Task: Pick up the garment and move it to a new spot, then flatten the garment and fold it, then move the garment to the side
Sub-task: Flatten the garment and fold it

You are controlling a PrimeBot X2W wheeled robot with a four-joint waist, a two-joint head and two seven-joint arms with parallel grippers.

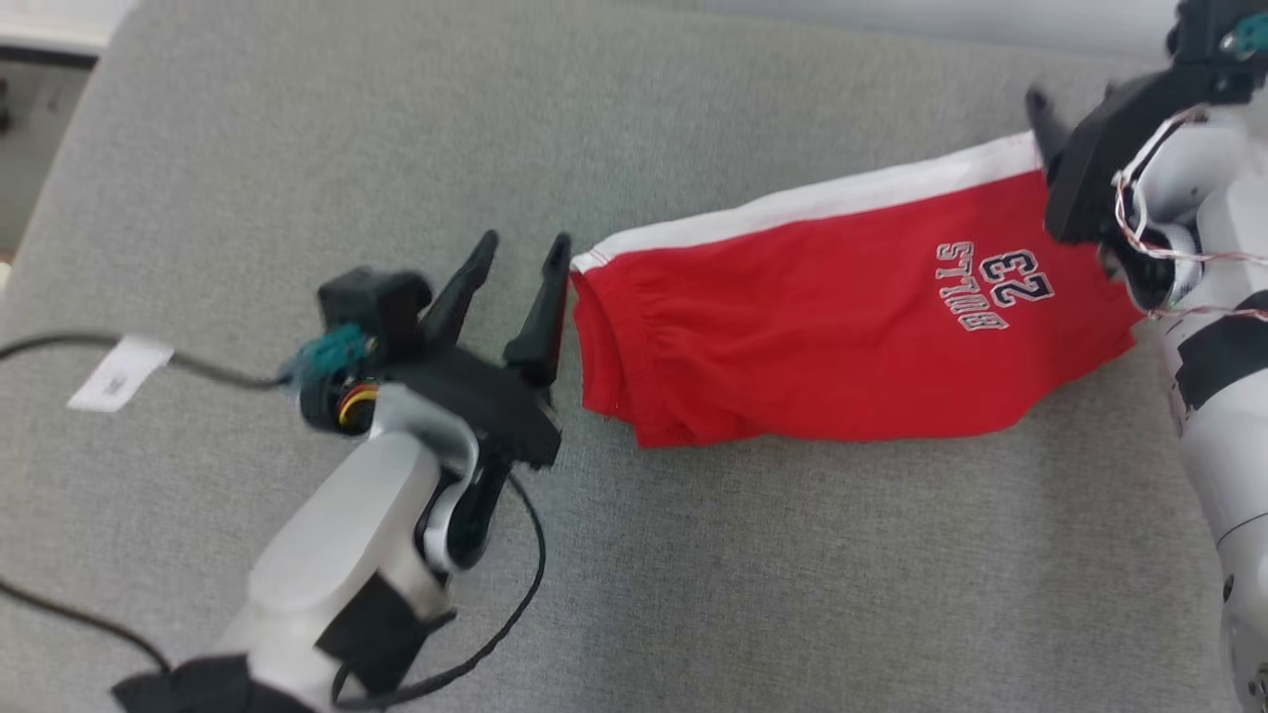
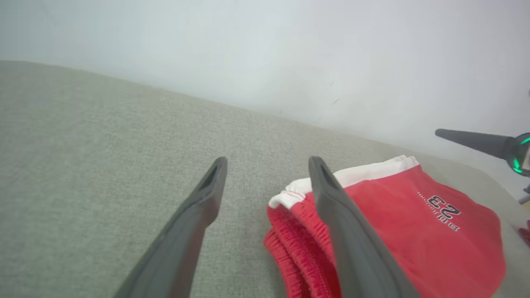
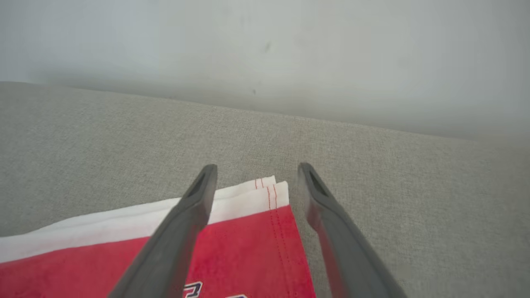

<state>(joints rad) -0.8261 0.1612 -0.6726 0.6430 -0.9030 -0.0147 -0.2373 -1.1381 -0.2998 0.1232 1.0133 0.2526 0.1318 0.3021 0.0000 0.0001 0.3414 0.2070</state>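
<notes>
The garment is a pair of red shorts with a white side stripe and "BULLS 23" print, lying folded on the grey fabric surface. My left gripper stands open just left of the elastic waistband end, with nothing between its fingers. In the left wrist view the left gripper points past the waistband of the garment. My right gripper hovers over the hem end at the upper right. In the right wrist view the right gripper is open above the garment's white hem corner.
A black cable with a white tag trails over the surface at the left. A pale wall rises behind the surface. The surface's left edge borders a darker area. The other arm's finger pokes in from the right.
</notes>
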